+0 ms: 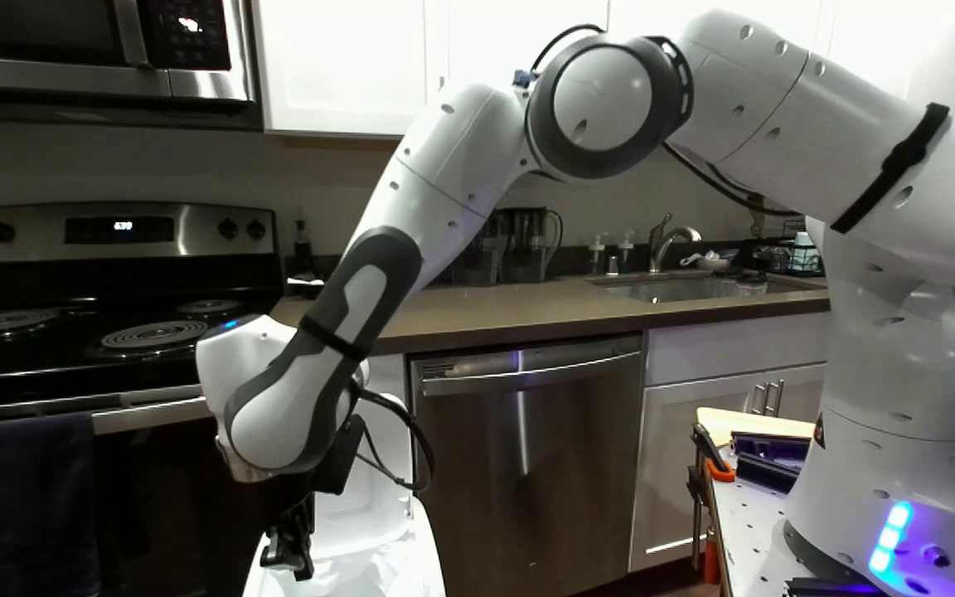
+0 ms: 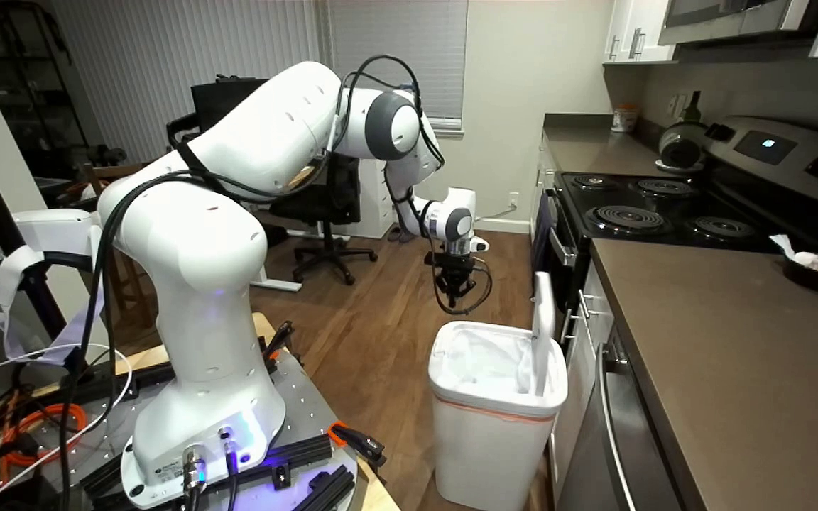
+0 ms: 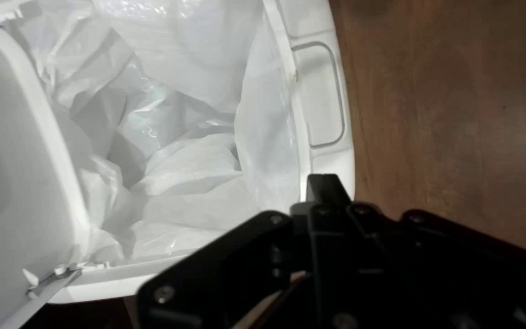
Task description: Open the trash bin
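The trash bin (image 2: 487, 447) is a tall white bin with a white plastic liner inside. Its lid (image 2: 543, 333) stands raised, roughly upright, on the side toward the cabinets. In the wrist view the raised lid (image 3: 16, 160) is at the left and the bin's rim (image 3: 322, 100) runs down the middle. My gripper (image 3: 329, 180) is shut with its fingertips together and nothing between them. It shows over the front rim there. In an exterior view the gripper (image 2: 453, 301) hangs above the far side of the bin; it also shows in front of the lid (image 1: 288, 560). Contact with the rim cannot be told.
A stainless-steel dishwasher (image 1: 527, 464) and a stove (image 1: 71, 332) stand beside the bin. The brown countertop (image 2: 721, 355) runs above the dishwasher. The robot's metal table (image 2: 309, 397) is on the other side, with clamps and black rails. Wooden floor (image 3: 450, 114) lies in front of the bin.
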{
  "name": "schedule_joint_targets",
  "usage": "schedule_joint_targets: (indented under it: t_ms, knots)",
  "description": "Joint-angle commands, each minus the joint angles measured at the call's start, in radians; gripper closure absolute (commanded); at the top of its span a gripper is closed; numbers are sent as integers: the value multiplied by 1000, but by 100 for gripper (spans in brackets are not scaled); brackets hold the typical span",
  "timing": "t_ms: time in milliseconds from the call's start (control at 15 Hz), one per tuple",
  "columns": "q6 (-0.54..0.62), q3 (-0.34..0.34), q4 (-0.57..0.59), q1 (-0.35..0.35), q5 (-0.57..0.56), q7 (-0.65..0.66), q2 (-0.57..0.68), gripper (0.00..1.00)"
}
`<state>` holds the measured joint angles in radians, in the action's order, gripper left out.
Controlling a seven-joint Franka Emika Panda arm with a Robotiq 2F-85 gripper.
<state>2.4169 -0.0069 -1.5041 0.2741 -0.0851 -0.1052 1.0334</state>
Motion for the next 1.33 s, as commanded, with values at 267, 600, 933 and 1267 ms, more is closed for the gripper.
schedule_joint_targets:
  t_ms: [267, 600, 933, 1267]
  knots:
    - [69, -41, -385, 40, -145, 177, -381, 73]
    - [68, 4, -536, 14, -151, 173, -543, 43]
    - [81, 30, -661, -12, -132, 166, -667, 11]
    - [114, 55, -750, -56, -112, 148, -745, 0]
